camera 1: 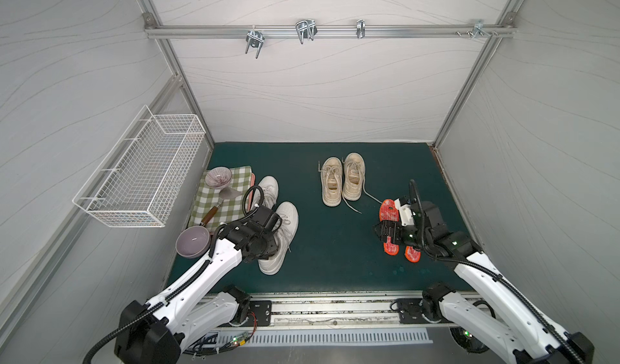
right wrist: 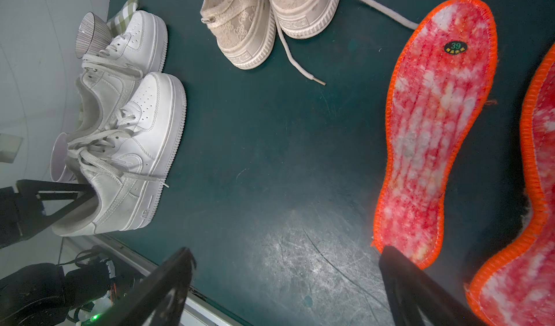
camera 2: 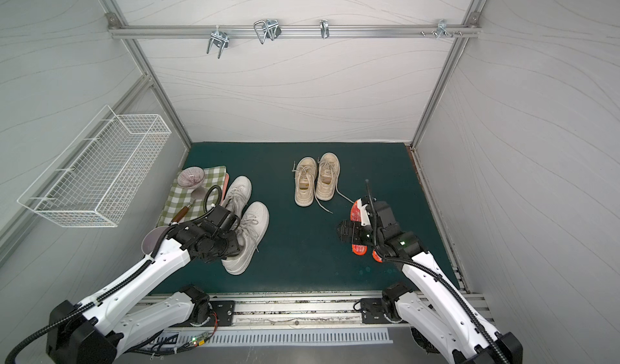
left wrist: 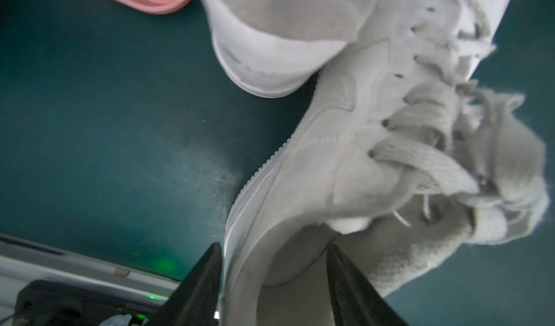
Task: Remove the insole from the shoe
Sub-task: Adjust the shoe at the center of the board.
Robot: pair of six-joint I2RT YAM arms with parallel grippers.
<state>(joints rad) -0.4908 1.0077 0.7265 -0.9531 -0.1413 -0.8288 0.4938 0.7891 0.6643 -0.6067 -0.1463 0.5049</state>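
Note:
Two white sneakers stand at the left of the green mat; the nearer shoe (camera 1: 287, 231) (camera 2: 256, 223) (right wrist: 135, 147) has its heel toward the front edge. My left gripper (left wrist: 274, 249) is at that heel, open. One finger (left wrist: 210, 267) is outside the shoe's side wall and the other finger (left wrist: 339, 267) is inside the opening. The grey inside (left wrist: 294, 279) shows, but I cannot tell the insole from the lining. My right gripper (right wrist: 285, 252) (camera 1: 385, 233) hangs open and empty over the mat, beside two orange-red insoles (right wrist: 435, 129) (camera 1: 389, 211) lying flat.
The other white sneaker (camera 1: 268, 187) touches the nearer one. A beige pair (camera 1: 342, 181) with loose laces stands mid-back. A checked cloth (camera 1: 228, 198) holds a striped bowl (camera 1: 218, 177) and a spatula (camera 1: 214, 211). A lilac bowl (camera 1: 193, 241) sits by my left arm. A wire basket (camera 1: 144, 171) hangs on the left wall.

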